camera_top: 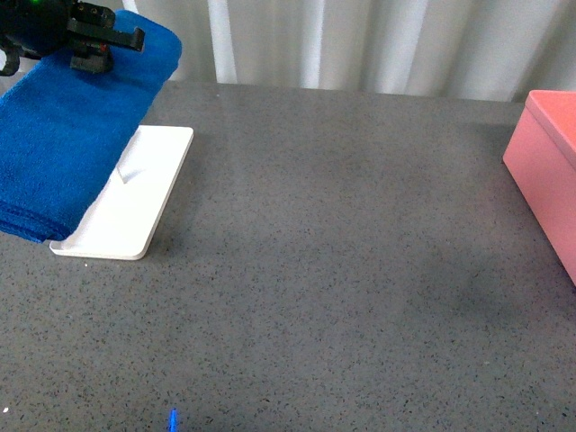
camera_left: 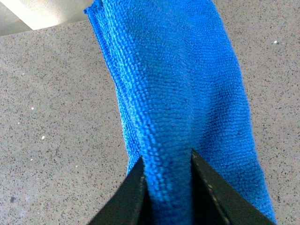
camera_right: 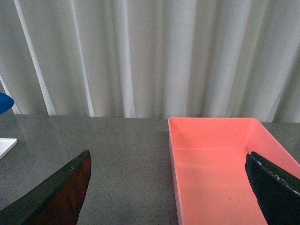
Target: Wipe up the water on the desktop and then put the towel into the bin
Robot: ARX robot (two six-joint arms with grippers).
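The blue towel (camera_top: pixel 63 135) hangs at the far left of the front view, held up by its top end over the speckled grey desktop (camera_top: pixel 342 270). My left gripper (camera_top: pixel 94 49) is shut on the towel's upper fold. In the left wrist view the towel (camera_left: pixel 178 93) runs down from between my two dark fingers, gripper (camera_left: pixel 167 187) pinching a thick ridge of it. The pink bin (camera_top: pixel 549 171) stands at the right edge. My right gripper (camera_right: pixel 173 187) is open, its fingers wide apart, facing the bin (camera_right: pixel 215 168), which shows empty inside.
A flat white tray (camera_top: pixel 130 202) lies on the desktop at the left, partly covered by the hanging towel; its edge shows in the right wrist view (camera_right: pixel 5 145). White curtains (camera_top: pixel 360 40) close off the back of the desktop.
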